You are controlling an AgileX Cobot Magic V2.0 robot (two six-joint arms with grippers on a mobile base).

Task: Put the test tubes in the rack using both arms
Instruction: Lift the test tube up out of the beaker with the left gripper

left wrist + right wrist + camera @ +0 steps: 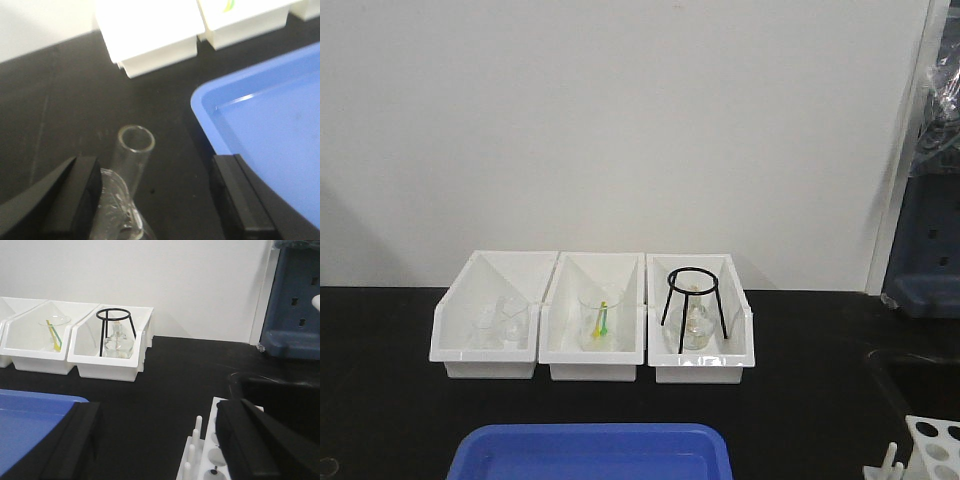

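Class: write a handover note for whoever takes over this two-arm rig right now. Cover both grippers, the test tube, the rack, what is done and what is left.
Left gripper: open, one finger on either side of a test tube, not clamped.
Right gripper: open, empty, near the rack.
The rack stands on the black table, right of the blue tray. No tube shows in its visible holes.
Done: nothing racked that can be seen.
Left: close on the tube, lift it and get it into the rack, probably with the right arm's help.
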